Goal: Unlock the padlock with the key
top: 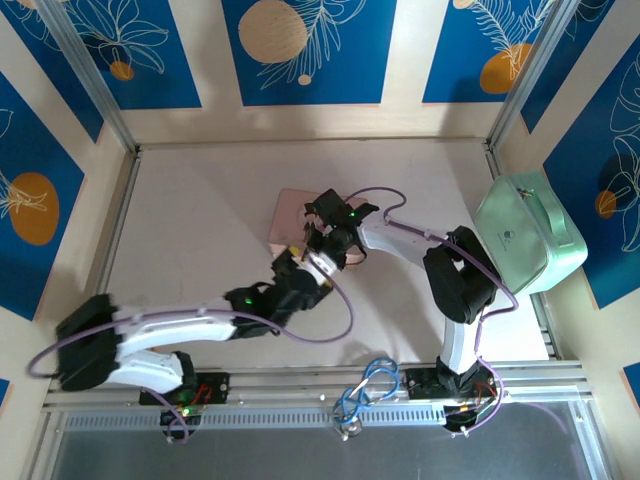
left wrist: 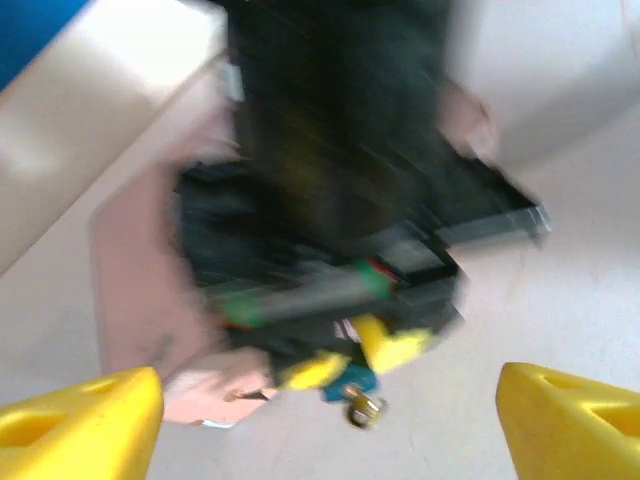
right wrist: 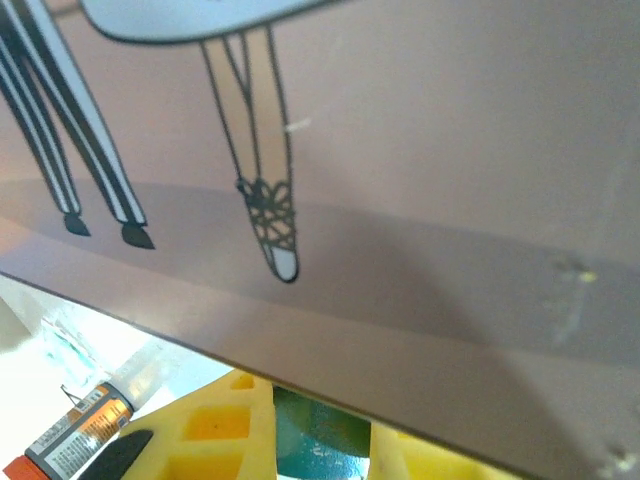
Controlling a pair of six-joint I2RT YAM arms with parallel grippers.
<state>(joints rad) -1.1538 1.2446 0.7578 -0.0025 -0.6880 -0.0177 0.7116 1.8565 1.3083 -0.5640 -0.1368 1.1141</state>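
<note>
The teal-blue padlock (left wrist: 347,384) hangs at the front of the pink illustrated box (left wrist: 135,300), pinched between the yellow fingers (left wrist: 395,350) of my right gripper (right wrist: 320,425). In the right wrist view the padlock (right wrist: 318,452) sits squeezed between those fingers, under the box lid (right wrist: 400,200). A small brass-and-silver key (left wrist: 366,408) appears to stick out of the padlock's lower end. My left gripper (left wrist: 330,425) faces it from just short, its fingers (left wrist: 85,420) spread wide with nothing between them. This view is motion-blurred. From above, both grippers (top: 322,238) (top: 298,262) meet at the box's near edge.
A mint-green bag (top: 527,233) lies at the table's right edge. A small orange-labelled tube (right wrist: 78,428) lies beside the box. Blue patterned walls and metal rails (top: 110,110) enclose the table. A bundle of cables (top: 362,392) sits between the arm bases.
</note>
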